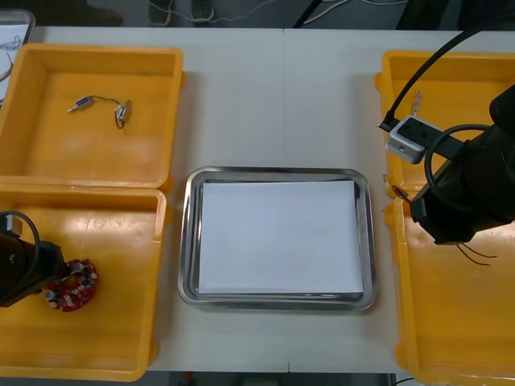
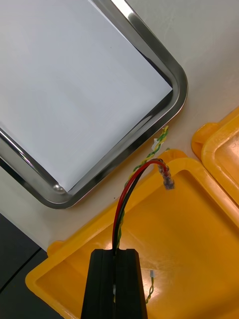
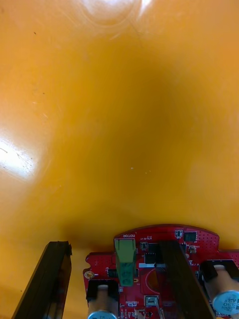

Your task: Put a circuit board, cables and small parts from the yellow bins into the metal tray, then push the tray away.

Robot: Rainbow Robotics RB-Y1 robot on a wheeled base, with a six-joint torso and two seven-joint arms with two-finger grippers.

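Bench (image 1: 241,96): metal tray (image 1: 187,241) centre. Left gripper (image 3: 113,247) open over circuit board (image 3: 194,237) in yellow bin (image 1: 113,338). Right gripper (image 2: 118,255) clamped on red and yellow cable (image 2: 130,184) beside tray corner.

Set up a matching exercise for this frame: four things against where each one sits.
1 round red circuit board
2 red and yellow cable
3 shiny metal tray
4 small metal parts

A far left yellow bin
B between shut fingers of the right gripper
C middle of the table, white inside
D near left yellow bin, at open fingers of the left gripper

Pairs: 1-D, 2-B, 3-C, 4-A.
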